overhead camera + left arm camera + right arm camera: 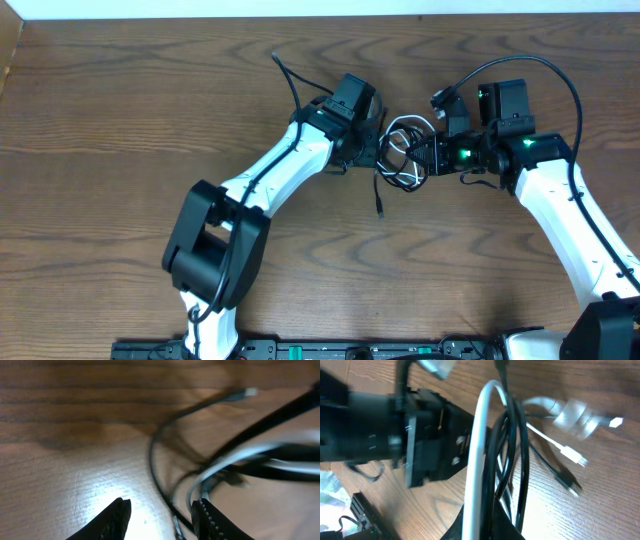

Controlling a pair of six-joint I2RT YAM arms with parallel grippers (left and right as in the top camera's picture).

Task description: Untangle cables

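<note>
The white cable [403, 128] and the black cable [381, 190] hang coiled together above mid-table between both arms. My right gripper [420, 156] is shut on the bundle. In the right wrist view the white cable [479, 455] and black cable [521, 455] rise straight out of its closed jaws [487, 532]. Their plug ends, white [572, 455] and black [568, 481], hang above the wood. My left gripper [378, 150] meets the tangle from the left. In its own view the gripper [160, 512] is open, with a black cable [161, 485] running through the gap beside the right finger [207, 520]. A white loop [225, 464] arcs beyond.
The wooden table [120, 130] stretches wide to the left. A loose black cord end [381, 210] trails toward the front. A thin black wire [285, 72] sticks up behind the left arm. The left gripper's body [420, 435] sits close to the right gripper's bundle.
</note>
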